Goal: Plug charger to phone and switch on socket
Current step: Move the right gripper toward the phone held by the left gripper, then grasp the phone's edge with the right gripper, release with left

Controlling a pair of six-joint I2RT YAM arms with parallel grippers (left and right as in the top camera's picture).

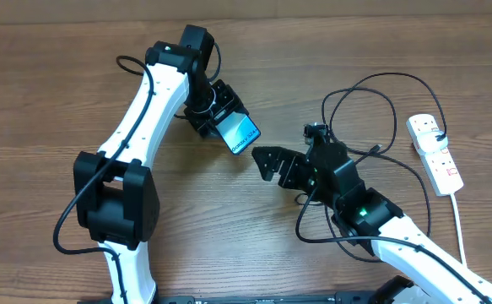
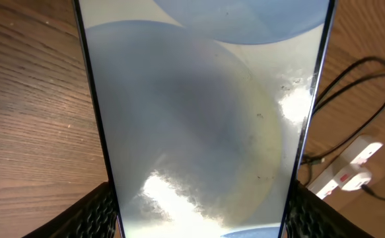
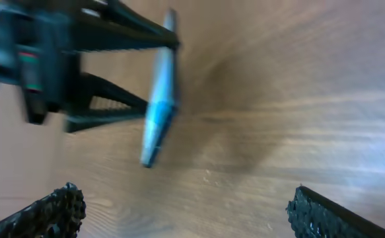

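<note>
- The phone [image 1: 242, 133] is held up off the desk [image 1: 51, 101], close to the middle of the overhead view. Its light blue screen faces up and tilts toward 4 o'clock.
- Small dark lettering sits near the phone's lower end. It seems to read "Galaxy S24", but it is tiny and only just legible.
- The left pincer [image 1: 222, 116] is closed on the phone's upper end, at 10 o'clock of the screen. In the left wrist view the phone [image 2: 199, 119] fills the picture, with a textured black finger [image 2: 98, 213] pressed to each long edge.
- The right wrist view shows the phone [image 3: 159, 109] edge-on as a thin blue sliver, free end pointing down, with the left pincer [image 3: 123, 66] clamped across it.
- The right pincer [image 1: 264, 165] lies at 4 o'clock of the phone, just beside its free end and not touching. Its jaws are spread wide, and its own fingertips [image 3: 50, 211] sit far apart at the bottom corners of that view.
- The charger [image 1: 389, 105] is a thin black cable looping over the desk at 2 o'clock of centre. It curls around the right arm, and I cannot make out its tip.
- The socket [image 1: 435, 152] lies flat near the 3 o'clock edge, white with red switches, and the black cable runs up to it. Any print on it is too small to read.
</note>
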